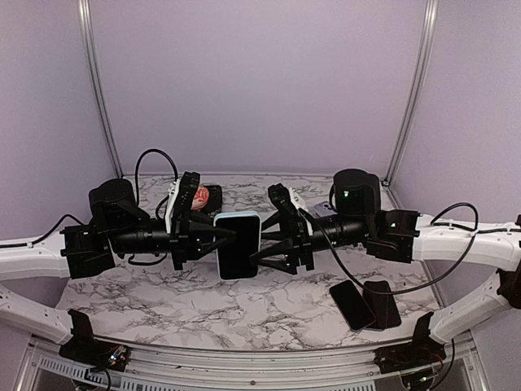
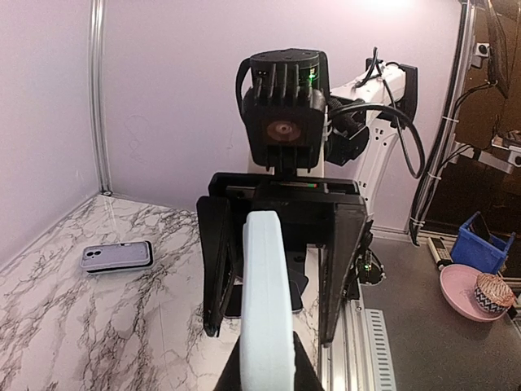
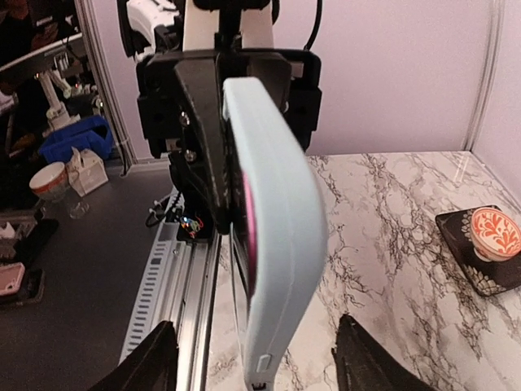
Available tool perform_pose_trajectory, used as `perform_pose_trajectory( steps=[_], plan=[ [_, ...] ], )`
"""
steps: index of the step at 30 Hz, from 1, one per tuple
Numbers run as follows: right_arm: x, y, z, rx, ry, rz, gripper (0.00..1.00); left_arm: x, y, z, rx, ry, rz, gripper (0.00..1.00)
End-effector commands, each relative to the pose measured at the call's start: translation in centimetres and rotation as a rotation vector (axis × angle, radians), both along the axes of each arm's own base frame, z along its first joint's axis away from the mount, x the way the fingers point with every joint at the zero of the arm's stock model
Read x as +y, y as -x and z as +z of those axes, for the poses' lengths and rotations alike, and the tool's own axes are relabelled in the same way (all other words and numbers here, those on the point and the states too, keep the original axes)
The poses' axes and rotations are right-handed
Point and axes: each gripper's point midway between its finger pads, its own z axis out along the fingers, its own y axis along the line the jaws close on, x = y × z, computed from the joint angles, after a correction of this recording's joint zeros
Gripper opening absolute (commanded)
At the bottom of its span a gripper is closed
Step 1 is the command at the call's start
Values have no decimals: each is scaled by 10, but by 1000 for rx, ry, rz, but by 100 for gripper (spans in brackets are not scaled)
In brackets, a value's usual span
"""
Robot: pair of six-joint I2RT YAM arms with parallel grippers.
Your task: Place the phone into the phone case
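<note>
Your left fingers (image 1: 213, 236) are clamped on the cased phone (image 1: 238, 244), held above mid-counter (image 1: 203, 314), long axis upright; your right fingers (image 1: 269, 242) stand apart just right of it, nothing gripped

Lilac walls (image 1: 260, 81); marble-pattern table (image 1: 163, 301); aluminium corner posts (image 1: 98, 90).

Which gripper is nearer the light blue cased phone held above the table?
Left. The left gripper is shut on the cased phone; the right gripper has its jaws spread at the phone's opposite edge.
</note>
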Motion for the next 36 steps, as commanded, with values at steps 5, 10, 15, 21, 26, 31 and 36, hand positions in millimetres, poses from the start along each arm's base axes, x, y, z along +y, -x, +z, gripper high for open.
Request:
perform_pose_trajectory(
  steps=[5,10,15,21,26,31,36],
  plan=[
    [15,-1,2,25,-31,52,16,6,8,44,-51,127,-25,0],
    [14,0,13,6,-51,66,0,7,7,44,-55,130,-17,0],
    [7,9,43,-36,-112,91,0,10,3,32,-67,107,11,43],
    [-3,19,83,-100,-203,114,0,7,2,10,-56,62,8,55],
    [-7,20,96,-124,-230,107,0,0,4,1,-34,38,-19,40],
    [-9,19,101,-136,-238,98,0,-4,2,-4,-21,26,-22,0],
    [-5,14,92,-120,-214,76,18,-3,-2,3,-27,39,4,0]
  ],
)
